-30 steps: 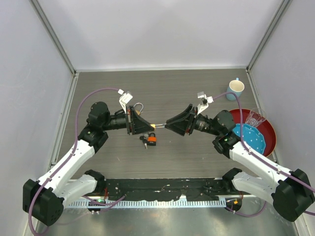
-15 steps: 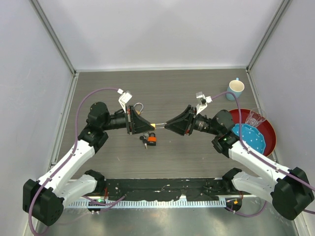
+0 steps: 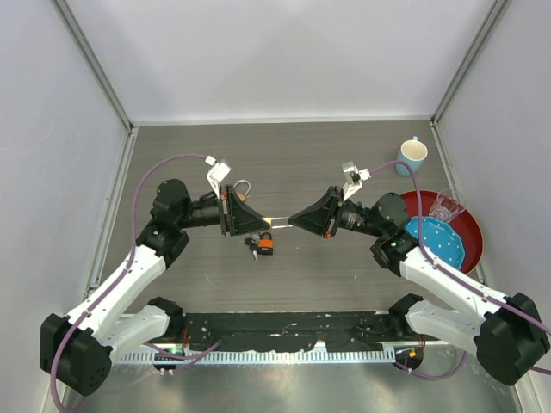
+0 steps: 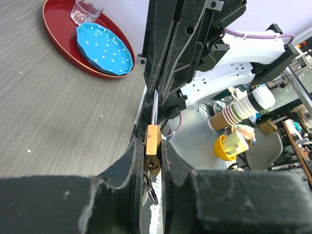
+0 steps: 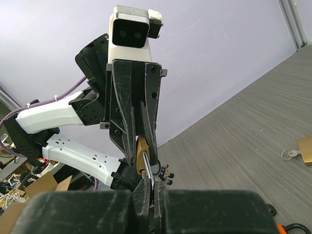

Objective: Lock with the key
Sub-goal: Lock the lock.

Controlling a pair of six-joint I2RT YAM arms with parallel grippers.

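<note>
Top view, with both wrist views. The left gripper (image 3: 262, 222) and the right gripper (image 3: 294, 220) meet tip to tip above the middle of the counter (image 3: 301, 155), with 1 brass padlock (image 3: 269, 222) spanning the gap between them.

Left arm: the jaws are clamped on the brass body of the padlock, 1 finger (image 4: 127, 161) on each flat side, as the left wrist view shows.

Right arm: the jaws are pressed together on the steel shackle (image 4: 155, 108), which runs from the padlock body straight into the right fingertips. The padlock is held clear of the counter.

Key: a few keys with black heads lie beside a small orange and black padlock on the counter just nearside of the held padlock, in neither gripper. Whether any key sits in the keyhole cannot be told from these views.

Other items: a 3rd padlock (image 3: 244, 188) lies on the counter just behind the left gripper. The right wrist view shows it as a brass body with a small silver key on a ring beside it. A light blue cup (image 3: 412, 155) stands near the far right corner. A red tray (image 3: 472, 225) sits at the right edge and carries a blue dotted plate (image 3: 435, 241) and a clear glass (image 3: 445, 207), well apart from both grippers.
</note>
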